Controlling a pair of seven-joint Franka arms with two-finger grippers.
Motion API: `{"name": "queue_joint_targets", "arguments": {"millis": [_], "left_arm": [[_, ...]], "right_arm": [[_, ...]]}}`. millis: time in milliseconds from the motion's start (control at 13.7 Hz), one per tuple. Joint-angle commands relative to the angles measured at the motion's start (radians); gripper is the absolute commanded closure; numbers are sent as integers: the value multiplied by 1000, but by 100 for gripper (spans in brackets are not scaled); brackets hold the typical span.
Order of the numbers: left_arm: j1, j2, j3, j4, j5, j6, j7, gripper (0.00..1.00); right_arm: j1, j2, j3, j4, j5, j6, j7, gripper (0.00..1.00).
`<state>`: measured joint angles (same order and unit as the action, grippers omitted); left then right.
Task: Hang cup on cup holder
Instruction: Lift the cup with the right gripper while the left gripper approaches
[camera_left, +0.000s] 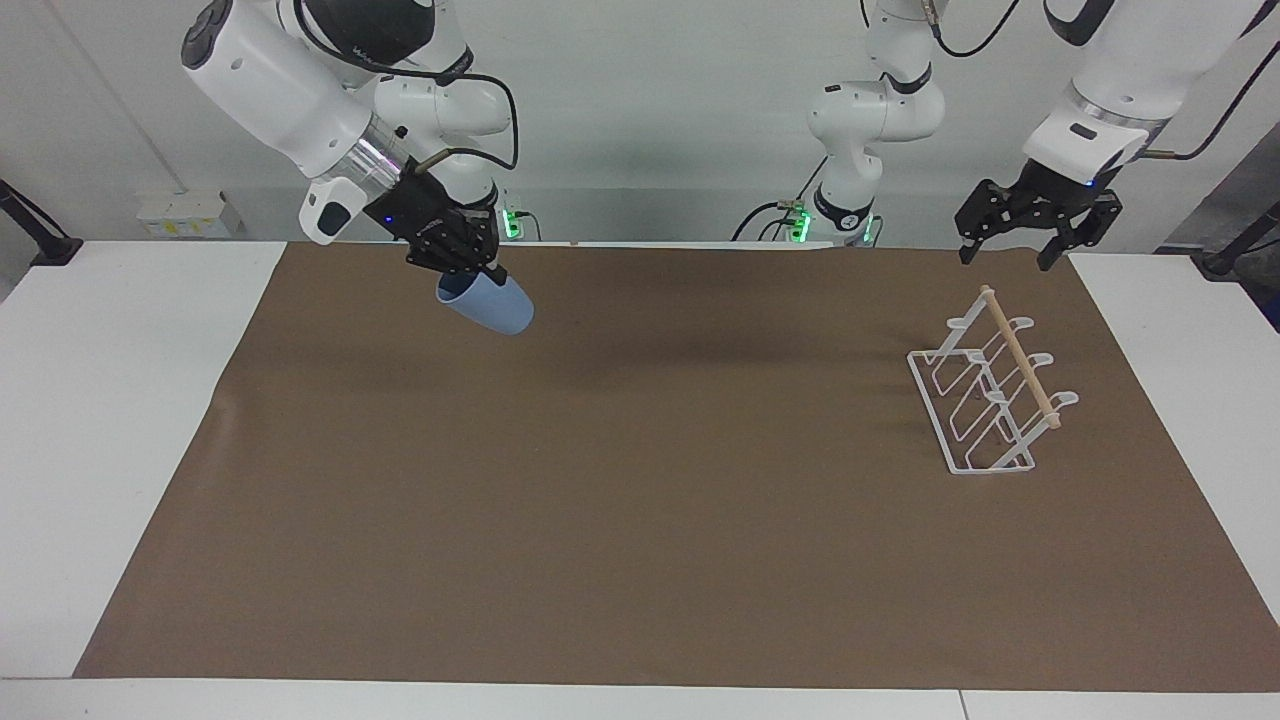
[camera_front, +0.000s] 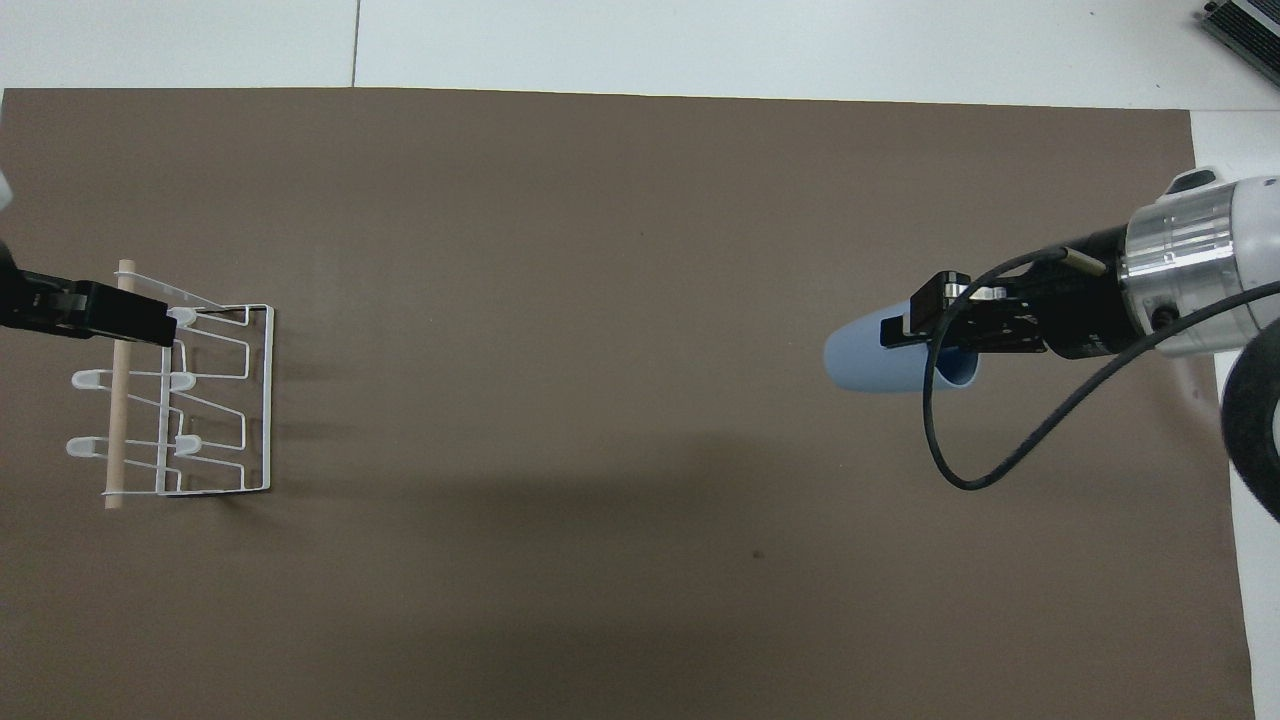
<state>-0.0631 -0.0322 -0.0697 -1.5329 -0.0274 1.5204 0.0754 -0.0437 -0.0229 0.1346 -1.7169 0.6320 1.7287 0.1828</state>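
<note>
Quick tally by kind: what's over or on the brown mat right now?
Light-blue plastic cup: 1, held by the right gripper
White wire cup holder with wooden dowel: 1
Grippers: 2, counting the left gripper, open over the mat edge
Total: 4
</note>
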Motion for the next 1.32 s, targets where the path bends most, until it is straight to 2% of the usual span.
{"name": "queue_joint_targets", "arguments": {"millis": [0, 220, 512, 732, 1098, 1244], "left_arm": [[-43, -17, 5, -23, -11, 20, 78, 0], [-61, -21, -10, -26, -94, 21, 184, 0], [-156, -41, -12, -59, -123, 41, 350, 0], [-218, -67, -13, -125, -144, 144, 504, 0], [-205, -80, -9, -153, -273, 179, 1033, 0], [-205, -78, -9, -153, -302, 193, 1150, 0]], "right_arm": [[31, -2, 8, -29, 156, 87, 194, 100], [137, 18, 8, -30, 224, 228, 423, 100], [215, 46, 8, -29, 293, 346, 512, 100], [269, 63, 8, -29, 343, 438, 578, 100], [331, 89, 8, -26, 345, 569, 665, 100], [331, 90, 8, -21, 359, 574, 672, 100]]}}
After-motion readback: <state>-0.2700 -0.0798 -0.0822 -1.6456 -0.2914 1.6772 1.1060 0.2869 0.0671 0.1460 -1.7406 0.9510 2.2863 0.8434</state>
